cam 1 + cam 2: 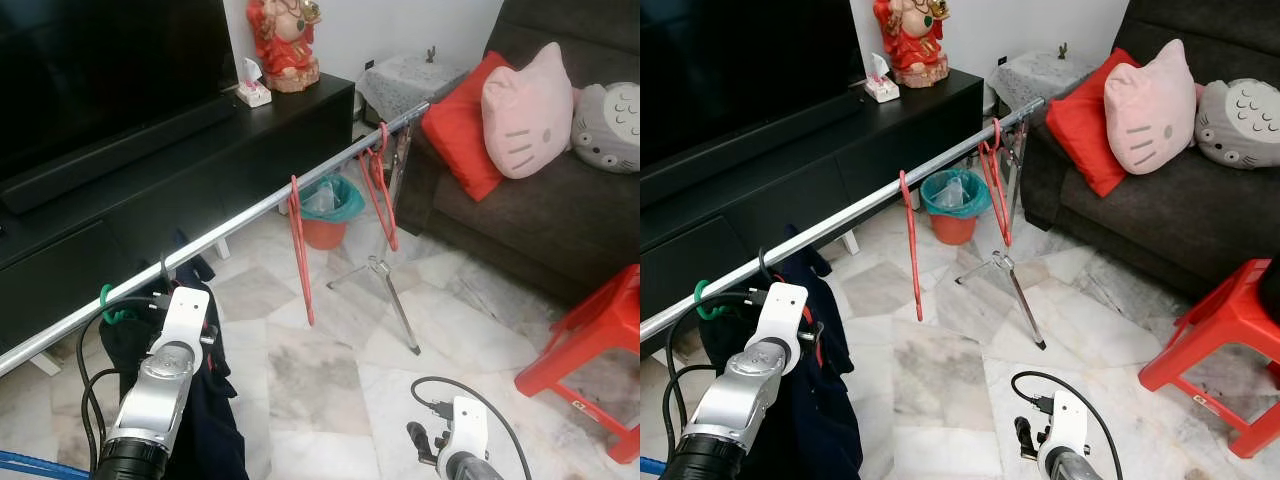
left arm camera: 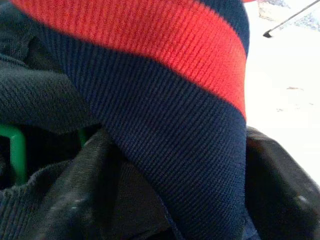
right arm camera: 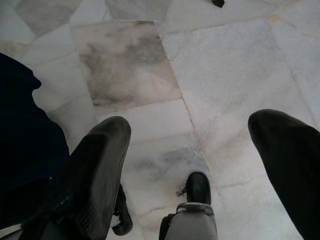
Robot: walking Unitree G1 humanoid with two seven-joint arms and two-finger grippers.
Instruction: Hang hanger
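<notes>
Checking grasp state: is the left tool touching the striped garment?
Touching. The left wrist view shows the navy-and-red garment pressed against the left tool's fingers.

the left end effector [image 1: 165, 290] is buried against the dark garment [image 1: 215, 420], so whether its fingers are apart or closed cannot be told. in the left wrist view the navy and red knit [image 2: 165, 125] covers nearly everything, and the green hanger [image 2: 15, 150] peeks out only in part. the rail [image 1: 250, 215] runs off the left edge. the red stool [image 1: 600, 350] is cut by the right edge.
</notes>
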